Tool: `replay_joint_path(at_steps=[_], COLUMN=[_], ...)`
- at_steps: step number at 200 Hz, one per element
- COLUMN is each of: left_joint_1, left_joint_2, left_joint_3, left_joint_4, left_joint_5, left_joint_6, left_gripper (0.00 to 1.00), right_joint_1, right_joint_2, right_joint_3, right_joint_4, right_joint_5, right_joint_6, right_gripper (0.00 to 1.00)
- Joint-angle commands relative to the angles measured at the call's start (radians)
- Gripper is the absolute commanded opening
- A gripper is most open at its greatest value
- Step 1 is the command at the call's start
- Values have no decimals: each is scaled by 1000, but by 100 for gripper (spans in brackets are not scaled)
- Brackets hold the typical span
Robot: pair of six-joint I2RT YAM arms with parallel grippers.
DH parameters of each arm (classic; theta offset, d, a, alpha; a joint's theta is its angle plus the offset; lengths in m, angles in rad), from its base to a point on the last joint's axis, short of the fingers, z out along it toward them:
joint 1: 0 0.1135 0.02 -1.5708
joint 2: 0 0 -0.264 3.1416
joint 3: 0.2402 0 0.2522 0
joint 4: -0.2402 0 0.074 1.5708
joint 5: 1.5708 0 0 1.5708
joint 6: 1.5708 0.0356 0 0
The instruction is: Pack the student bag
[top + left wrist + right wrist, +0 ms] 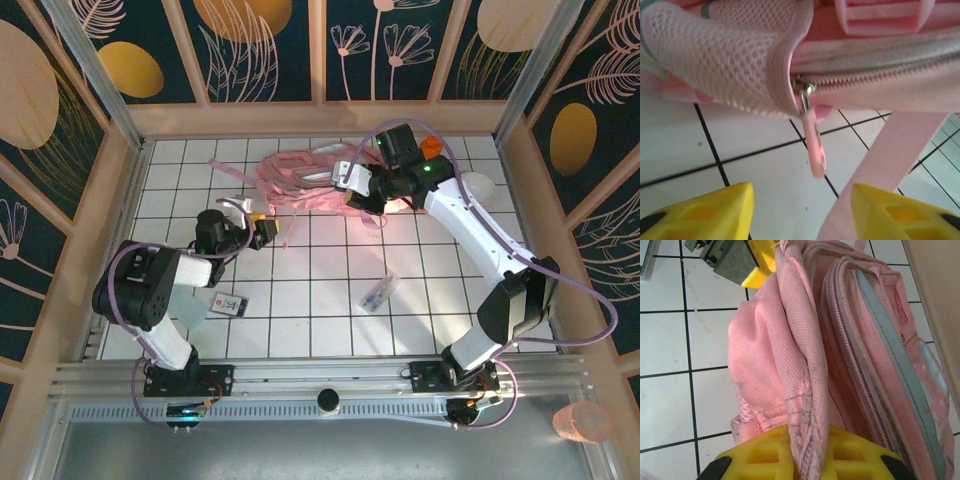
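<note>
Your student bag [300, 185] lies on its side toward the far middle of the white tiled table [330, 330], a crumpled pink bundle with its straps trailing to the left. From the right wrist camera you see the bag [790, 340] running away from the fingers, its zip lines and a grey trim band along the right side and a ridge of pink fabric standing up in the middle. Your right gripper [805, 452] is pressed together on that ridge, the fold pinched between its two yellow fingers; from above, the same gripper [352, 196] sits at the bag's right end. Your left gripper [265, 232] is just beside the bag's near left edge, and its yellow tip also shows at the top of the right wrist view [757, 270]. Through the left wrist camera its fingers [705, 210] stand spread with nothing between them [801, 215]. A pink zip pull [812, 150] hangs from a closed zip just above that gap, apart from both fingers. A mesh pocket [720, 55] is to the left of the pull, and a pink strap [890, 165] slants down past the right finger. Nearer you on the table, a small flat card [230, 303] lies beside the left arm and a clear packet [378, 293] lies between the two arms, both well apart from the bag.
</note>
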Motion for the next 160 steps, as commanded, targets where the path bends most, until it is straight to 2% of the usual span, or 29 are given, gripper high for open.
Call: replay_joint_path(at_steps=[1,35,52,104,145,160], left_joint_1=[-7,-7,-7,-7,-8,-8], left_joint_2=[50,99,114,140,162,169], left_joint_3=[27,33,36,52,70,75], left_joint_4=[159,240,250,292,323,328], left_joint_5=[6,42,52,89,107,119], left_joint_6=[23,15,23,11,-3,-8], left_gripper=[49,47,42,38,20,10], right_joint_1=[-3,3,5,5,6,5], right_joint_2=[-50,-49,-51,-69,-70,-73], right_joint_3=[72,71,72,48,31,23], right_joint_4=[68,64,66,98,104,109], right_joint_5=[-72,-69,-66,-70,-56,-52], right_joint_6=[18,25,29,45,43,43], right_gripper=[0,0,0,0,0,0])
